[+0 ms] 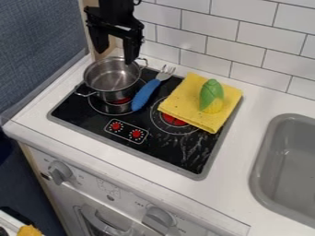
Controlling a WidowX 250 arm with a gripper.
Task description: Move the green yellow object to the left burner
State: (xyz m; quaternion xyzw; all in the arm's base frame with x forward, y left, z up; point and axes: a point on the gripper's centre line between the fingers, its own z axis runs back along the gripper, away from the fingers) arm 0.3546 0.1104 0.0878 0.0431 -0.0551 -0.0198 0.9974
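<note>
- Operating from afar, I had the gripper (115,56) at the far left, hanging above the metal pot (111,78), its two fingers apart and nothing between them.
- The green and yellow object (212,96), shaped like an ear of corn, was on the folded yellow cloth (192,98), with its green part towards the far side and its yellow part nearer me.
- That cloth lay over the far right of the black stove top (138,126) and covered part of the right burner (174,120).
- I saw the pot on the left burner (111,108), one handle to the near left and one to the far right.
- Between pot and cloth lay the blue-handled fork (145,94), slanting, tines towards the tiled wall (206,27).
- The stove top was set in the white bench (224,186), with the grey sink (289,166) on the right.
</note>
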